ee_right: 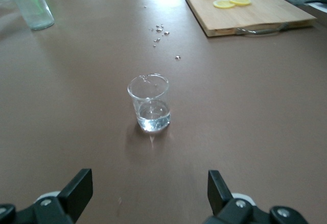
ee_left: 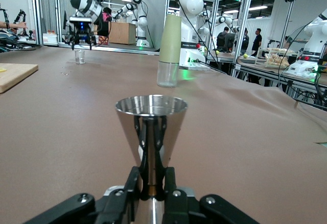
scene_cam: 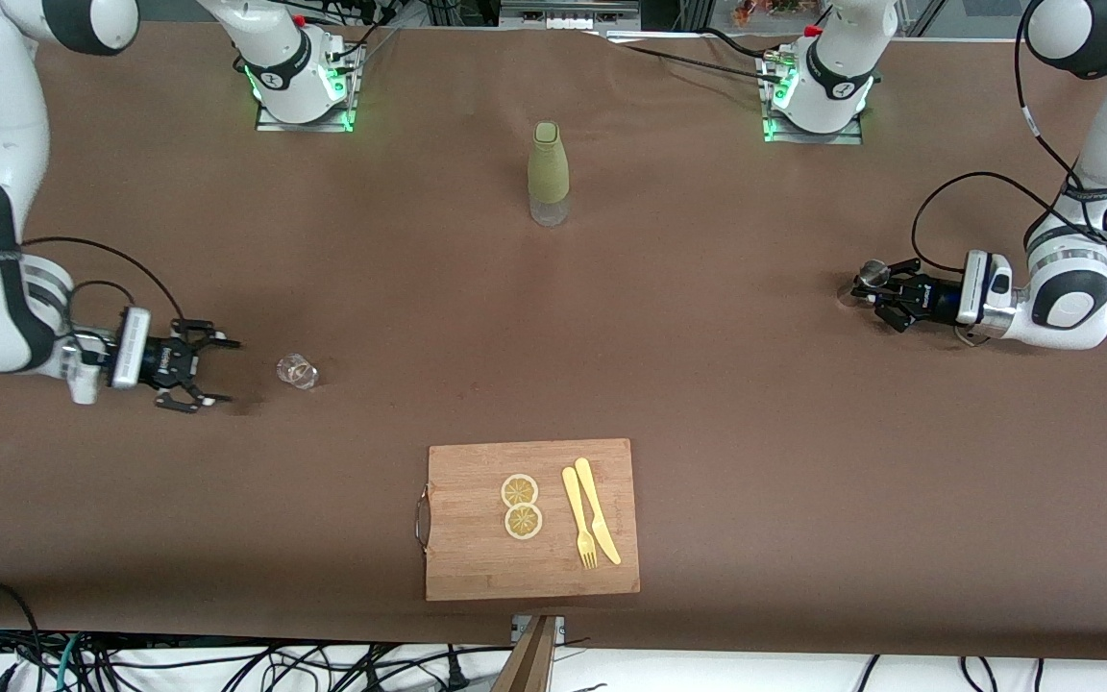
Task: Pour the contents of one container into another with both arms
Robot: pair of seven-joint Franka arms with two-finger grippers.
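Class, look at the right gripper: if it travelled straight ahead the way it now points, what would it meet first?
Most likely the small glass standing on the table, centred ahead of the right gripper, whose jaws are open. Nothing else lies between them, though the exact height of its path is hard to judge.

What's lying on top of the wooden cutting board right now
On the cutting board lie two lemon slices, with a yellow fork and knife side by side next to them. Nothing covers them.
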